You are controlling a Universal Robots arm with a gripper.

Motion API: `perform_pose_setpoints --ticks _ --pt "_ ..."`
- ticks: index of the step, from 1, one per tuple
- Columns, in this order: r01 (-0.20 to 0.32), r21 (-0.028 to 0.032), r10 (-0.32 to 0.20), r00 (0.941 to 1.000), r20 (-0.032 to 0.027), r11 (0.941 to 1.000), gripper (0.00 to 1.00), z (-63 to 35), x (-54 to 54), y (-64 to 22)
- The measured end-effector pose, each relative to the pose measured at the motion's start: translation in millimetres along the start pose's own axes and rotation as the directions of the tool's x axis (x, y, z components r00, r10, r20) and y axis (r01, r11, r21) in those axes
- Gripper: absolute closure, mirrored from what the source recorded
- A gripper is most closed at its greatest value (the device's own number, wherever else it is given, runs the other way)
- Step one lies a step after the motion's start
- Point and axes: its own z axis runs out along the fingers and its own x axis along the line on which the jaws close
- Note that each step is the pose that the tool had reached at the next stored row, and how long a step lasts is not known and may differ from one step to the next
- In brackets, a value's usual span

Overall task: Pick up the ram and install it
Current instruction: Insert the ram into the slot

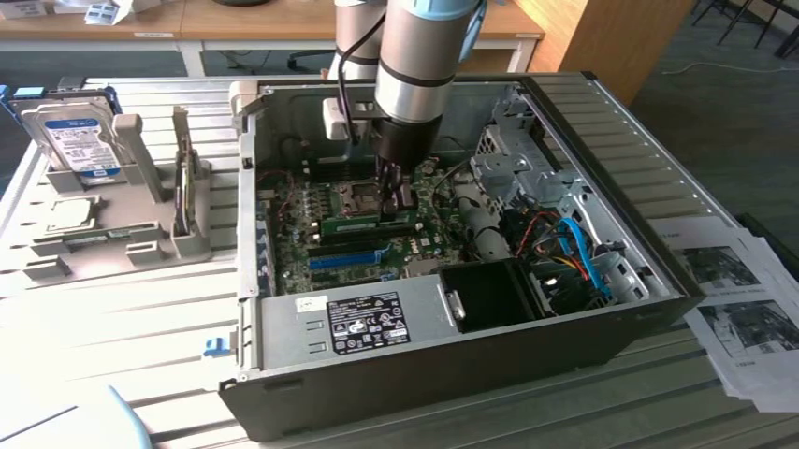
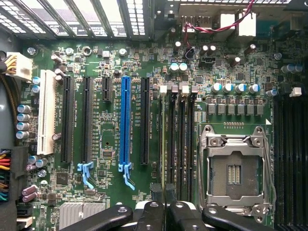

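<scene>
The ram (image 1: 365,225) is a thin green stick near the middle of the exterior view. It stands on its edge on the big green board (image 1: 418,245) inside the computer box (image 1: 649,187). Its long side runs across, from the exterior view's left to its right. The gripper (image 1: 402,208) sits right on top of the ram, near its right end. The two fingers are pinched almost together and seem to hold the ram's thin top edge

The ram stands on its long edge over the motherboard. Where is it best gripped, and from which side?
Pinch the ram across its two flat faces at the upper long edge, coming straight down. It is thin and stands on edge, its lower edge toward the motherboard, so likely only the top is free.
</scene>
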Motion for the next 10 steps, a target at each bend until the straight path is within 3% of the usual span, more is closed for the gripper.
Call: perform_pose_setpoints --ticks 10 --pt "-0.007 0.0000 0.007 1.0000 0.0003 1.0000 0.89 0.0 0.1 0.0"
